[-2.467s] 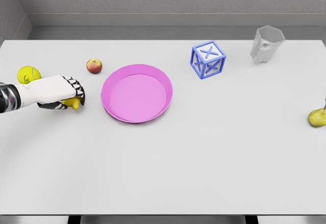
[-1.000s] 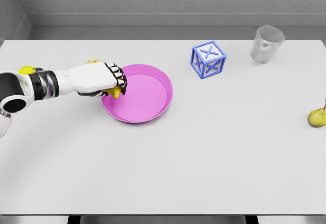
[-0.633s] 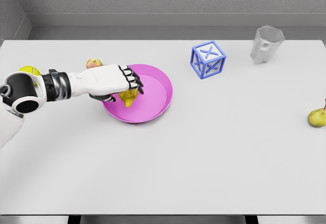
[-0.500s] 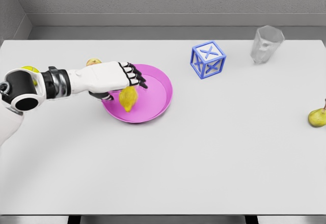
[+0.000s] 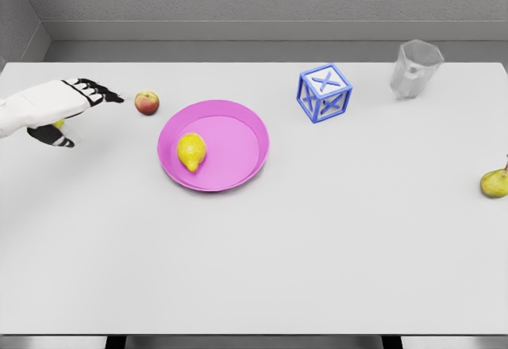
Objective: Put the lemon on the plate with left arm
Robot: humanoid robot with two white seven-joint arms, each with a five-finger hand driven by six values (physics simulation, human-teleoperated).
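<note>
Where the head view looks down, a white table [image 5: 317, 254] fills nearly the whole picture, with a grey wall behind its far edge.

Item: pink plate [image 5: 250, 162], round and shallow, left of the table's middle.

Item: left hand [image 5: 55, 105], white with dark finger joints, entering at the left edge; fingers stretched out flat toward the right, thumb hanging below, holding nothing. It sits well left of the plate and apart from it. A scrap of yellow shows beneath the hand; what it belongs to cannot be told.

Item: blue cube [image 5: 325, 93], open-framed with a cross on each visible face, right of the plate toward the far edge.

Item: clear glass [image 5: 416, 69], upright, near the far right corner, right of the cube.

Item: lemon [image 5: 191, 151], yellow, lying inside the plate on its left half, touching nothing else.

Item: pear [image 5: 494, 182], yellow-green, stem up, at the right edge and partly cut off by it.

Item: apple [image 5: 146, 102], red and yellow, just beside the plate's upper left, near the fingertips of the left hand but not touching them.
</note>
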